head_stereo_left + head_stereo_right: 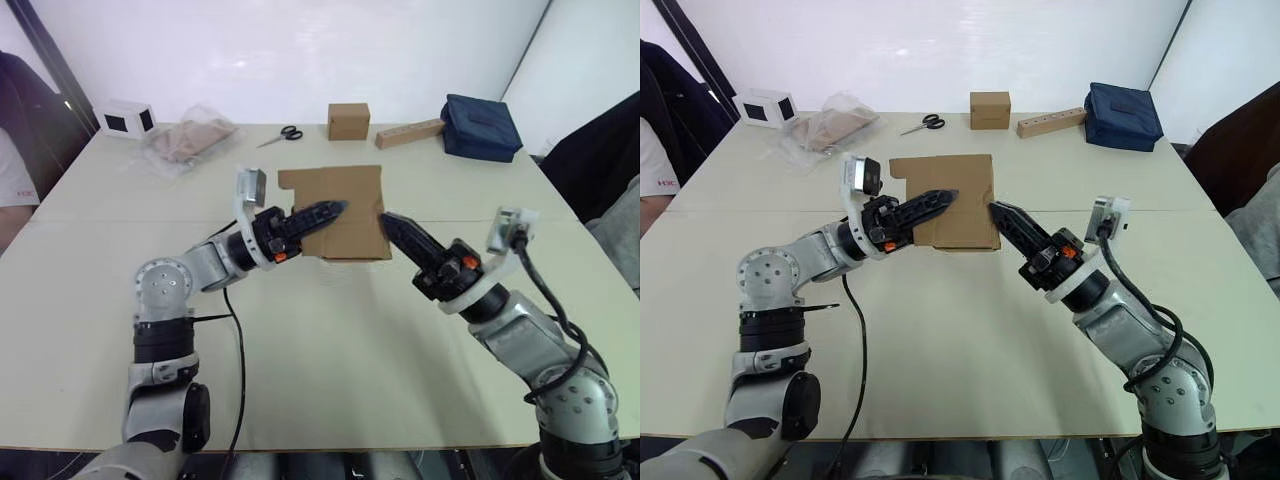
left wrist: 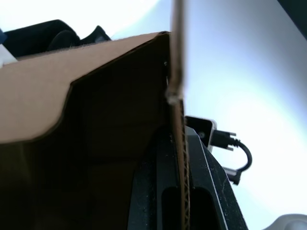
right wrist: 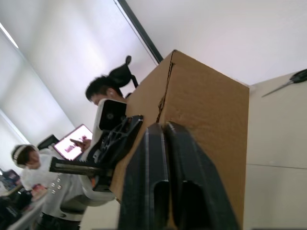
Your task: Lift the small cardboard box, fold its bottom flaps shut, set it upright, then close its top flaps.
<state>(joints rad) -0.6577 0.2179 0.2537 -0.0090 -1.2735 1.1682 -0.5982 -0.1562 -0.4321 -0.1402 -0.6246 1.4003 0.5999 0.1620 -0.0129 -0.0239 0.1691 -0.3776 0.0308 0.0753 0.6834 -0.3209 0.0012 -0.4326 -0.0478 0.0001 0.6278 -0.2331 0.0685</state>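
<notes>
Two grippers meet at the small cardboard box (image 1: 343, 208), which is held up above the middle of the pale surface (image 1: 330, 340), between the arms; the left gripper (image 1: 333, 209) comes in from the robot's left with its black fingers lying over the box's upper face, and in the left wrist view a thin cardboard wall (image 2: 178, 143) stands edge-on between those fingers, so it is pinching that wall; the right gripper (image 1: 997, 211) comes in from the robot's right, its tips touching the middle of the box's right side, and in the right wrist view its two fingers (image 3: 153, 191) lie pressed together against the brown wall (image 3: 206, 115) with nothing between them; one flap (image 1: 910, 166) juts out at the far left edge of the box, level with the upper face; along the far edge of the surface lie a white box with black squares (image 1: 125, 118), a clear plastic bag (image 1: 188, 140), scissors (image 1: 283, 134), a neat brown cube (image 1: 348, 121), a wooden block (image 1: 410, 133) and a dark blue bag (image 1: 481, 127), all well apart from the box; people sit in the background of the right wrist view.
</notes>
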